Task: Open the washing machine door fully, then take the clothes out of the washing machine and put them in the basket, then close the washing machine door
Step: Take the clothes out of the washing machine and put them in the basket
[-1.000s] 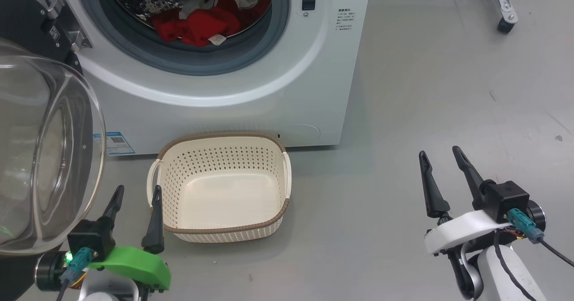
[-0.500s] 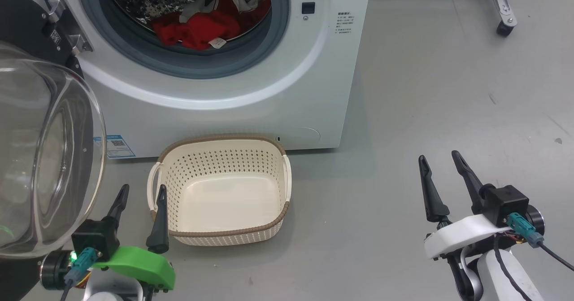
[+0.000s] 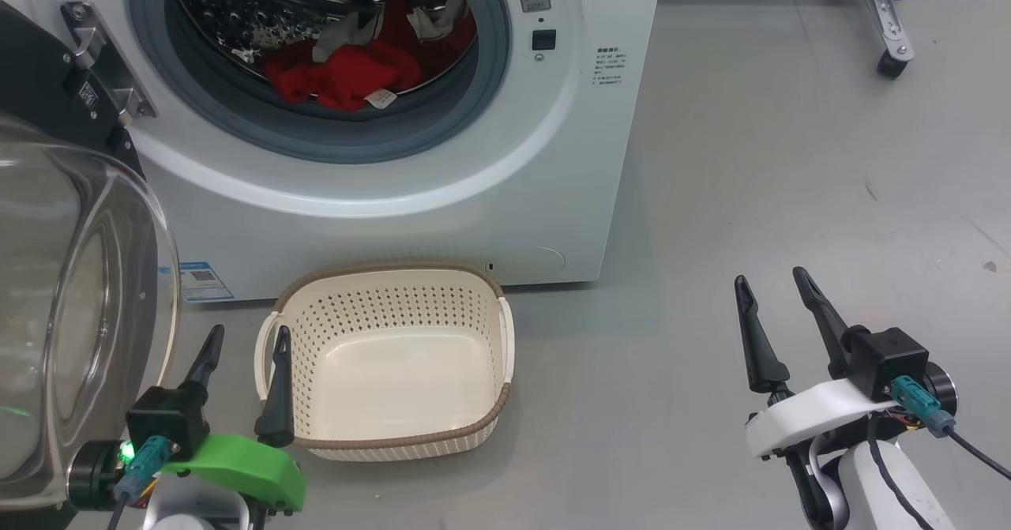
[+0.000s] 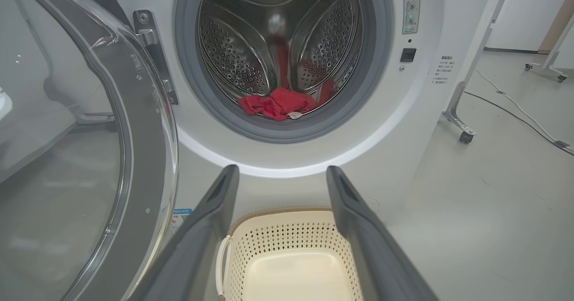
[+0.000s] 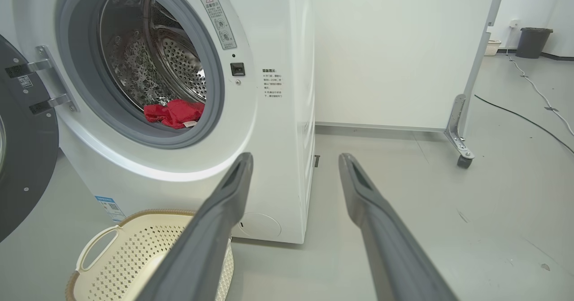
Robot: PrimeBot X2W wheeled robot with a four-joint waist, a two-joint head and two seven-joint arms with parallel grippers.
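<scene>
The white washing machine (image 3: 553, 159) stands with its door (image 3: 71, 301) swung out to the left, the glass bowl bulging toward me. Red clothes (image 3: 347, 80) with a small white label lie at the front of the steel drum, also seen as clothes (image 4: 278, 104) and clothes (image 5: 174, 113). The cream basket (image 3: 505, 332) sits on the floor just below the opening, with nothing in it. My left gripper (image 3: 246, 340) is open beside the basket's left handle. My right gripper (image 3: 770, 285) is open over bare floor, well right of the machine.
Grey floor stretches to the right of the machine. A metal frame leg with a caster (image 3: 891, 64) stands at the back right. A cable (image 5: 524, 119) runs across the floor there, and a dark bin (image 5: 533, 43) stands far back.
I have moved closer to the machine, so the drum opening and basket sit lower in the picture. Both grippers stay open in about the same places.
</scene>
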